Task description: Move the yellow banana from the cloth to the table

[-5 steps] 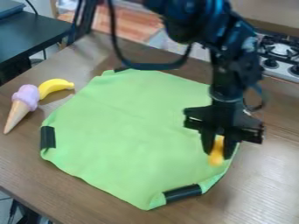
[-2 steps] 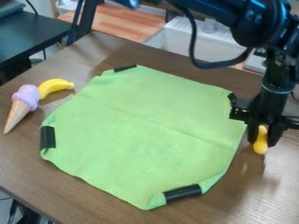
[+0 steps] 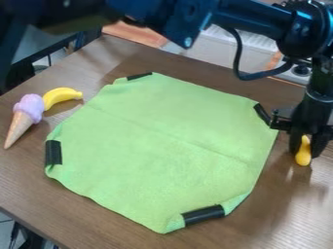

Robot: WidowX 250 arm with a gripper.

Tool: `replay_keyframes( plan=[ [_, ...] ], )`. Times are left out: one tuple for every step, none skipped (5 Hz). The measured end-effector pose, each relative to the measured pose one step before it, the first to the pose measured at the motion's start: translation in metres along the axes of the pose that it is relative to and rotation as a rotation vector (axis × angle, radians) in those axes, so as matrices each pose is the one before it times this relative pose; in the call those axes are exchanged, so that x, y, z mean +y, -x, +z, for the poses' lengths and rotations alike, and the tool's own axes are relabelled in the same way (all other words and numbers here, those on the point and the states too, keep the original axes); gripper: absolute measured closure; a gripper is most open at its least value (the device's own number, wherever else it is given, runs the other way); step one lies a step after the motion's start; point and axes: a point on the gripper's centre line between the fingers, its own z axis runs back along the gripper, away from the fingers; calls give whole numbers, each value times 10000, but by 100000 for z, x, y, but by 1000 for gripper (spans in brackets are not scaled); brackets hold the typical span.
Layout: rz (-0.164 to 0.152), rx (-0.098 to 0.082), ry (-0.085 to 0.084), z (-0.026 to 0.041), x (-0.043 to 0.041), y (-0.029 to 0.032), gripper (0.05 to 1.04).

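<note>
Now, the fingers [image 3: 317, 144] are closed on a yellow-orange object [image 3: 303, 156], its narrow upper part between them and its rounded lower end poking out below their tips. They are over the counter [image 3: 39, 199], past the right edge of the green cloth [image 3: 156, 146]. The yellow banana [image 3: 62, 95] lies well apart from them, across the cloth, on the counter just beside the ice cream cone [image 3: 27, 109].

Matt green cloth [image 3: 162, 151], glossy wood
</note>
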Motion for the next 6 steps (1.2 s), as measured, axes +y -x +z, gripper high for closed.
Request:
replay_keyframes(
  plan=[
    [-31, -26, 112, -350, -524, -461, 677],
    [-110, 133, 43, -333, -64, 244, 369],
    [-391, -176, 226, 74, -364, -278, 120],
    [-615, -458, 309, 218, -398, -554, 83],
    [-484, -562, 590, 2661, -546, -349, 83],
    [-412, -50, 246, 1421, 492, 930, 83]
  ],
)
